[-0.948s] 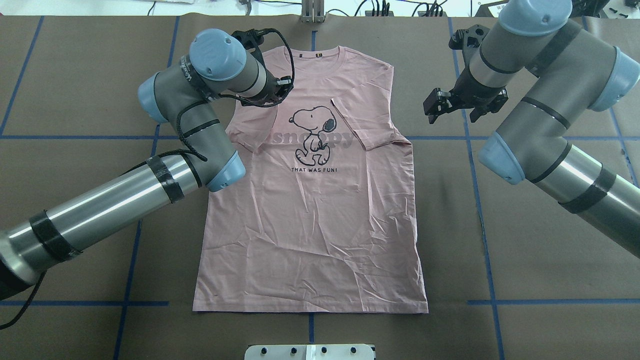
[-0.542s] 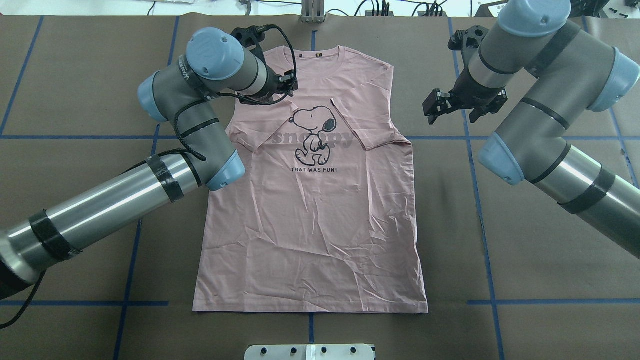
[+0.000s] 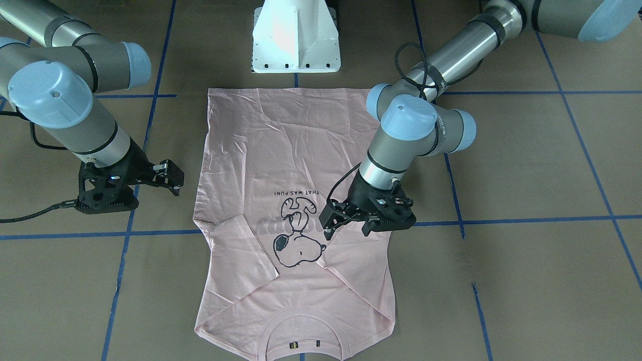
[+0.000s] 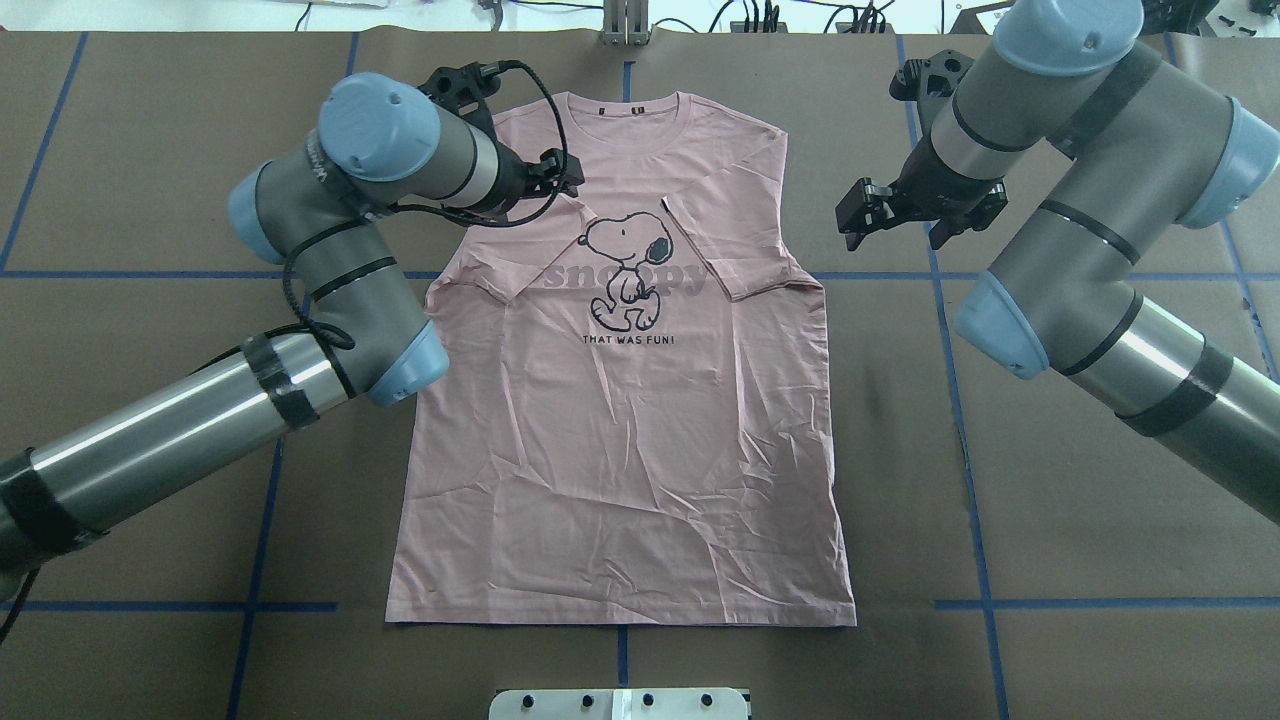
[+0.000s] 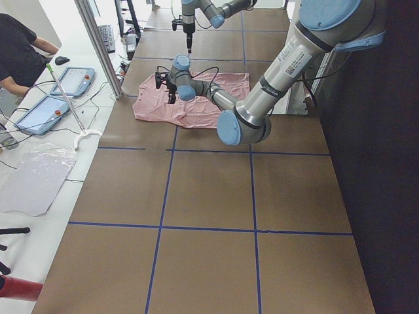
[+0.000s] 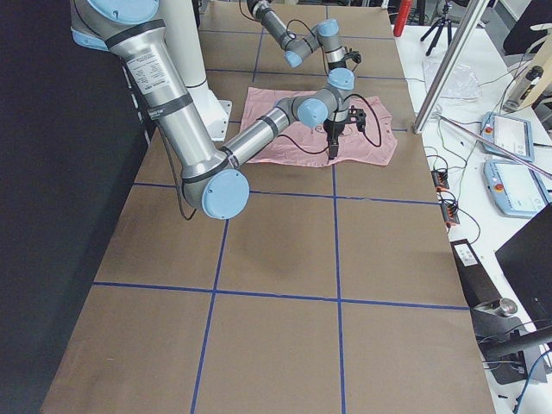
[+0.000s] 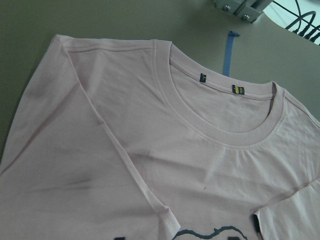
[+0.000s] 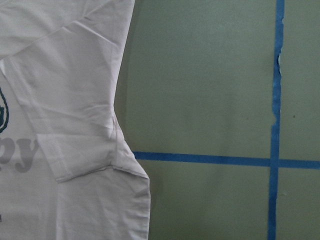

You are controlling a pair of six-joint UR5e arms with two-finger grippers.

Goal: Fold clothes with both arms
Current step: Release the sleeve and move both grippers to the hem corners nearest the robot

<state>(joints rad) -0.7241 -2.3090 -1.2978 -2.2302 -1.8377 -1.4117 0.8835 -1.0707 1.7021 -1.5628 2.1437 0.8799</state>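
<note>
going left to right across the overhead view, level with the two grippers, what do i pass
left gripper, over the shirt's shoulder → dog print on the T-shirt → folded-in sleeve → bare table strip → right gripper, beside the shirt

The pale pink T-shirt (image 4: 620, 430) lies flat and print-up mid-table, collar at the far end, hem near, both short sleeves folded in over the chest. The left gripper (image 3: 346, 230) hovers over its left folded sleeve, jaws apart. The right gripper (image 4: 893, 230) hangs just right of the shirt, jaws apart and empty.
</note>
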